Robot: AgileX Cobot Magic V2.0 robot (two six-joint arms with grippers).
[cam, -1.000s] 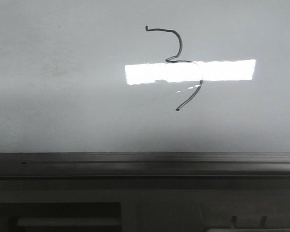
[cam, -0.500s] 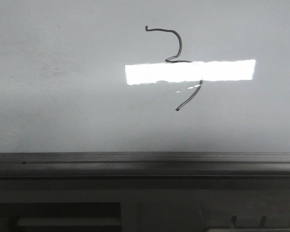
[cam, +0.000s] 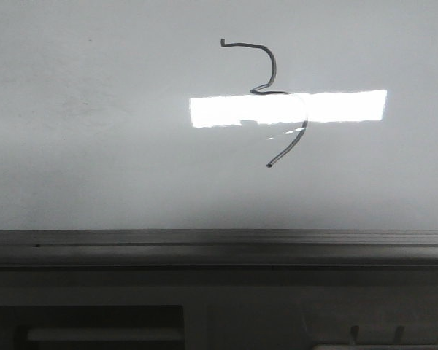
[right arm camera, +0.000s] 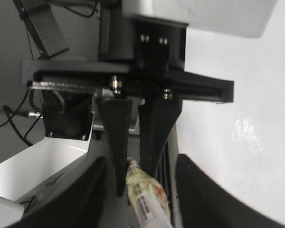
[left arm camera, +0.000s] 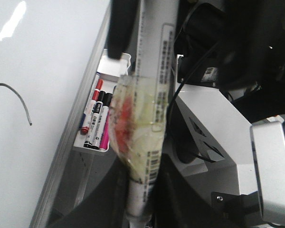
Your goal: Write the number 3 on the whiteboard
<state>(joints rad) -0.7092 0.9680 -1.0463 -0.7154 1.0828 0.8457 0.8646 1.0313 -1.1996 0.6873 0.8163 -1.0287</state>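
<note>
the number 3 (cam: pixel 274 102) looks finished on the whiteboard (cam: pixel 95 146), crossing the bright reflection (cam: pixel 350 106). left pincer (left arm camera: pixel 135 209) pinches the marker (left arm camera: pixel 147 95) off the board; right pincer's state, can't tell.

dim grey light | rectangular glare on whiteboard (cam: pixel 95 146) | wrist views soft, blurred

Lying side by side in a white tray (left arm camera: pixel 115 63) at 9 o'clock: red marker (left arm camera: pixel 91 107), black marker (left arm camera: pixel 98 118), pink marker (left arm camera: pixel 105 135).
</note>
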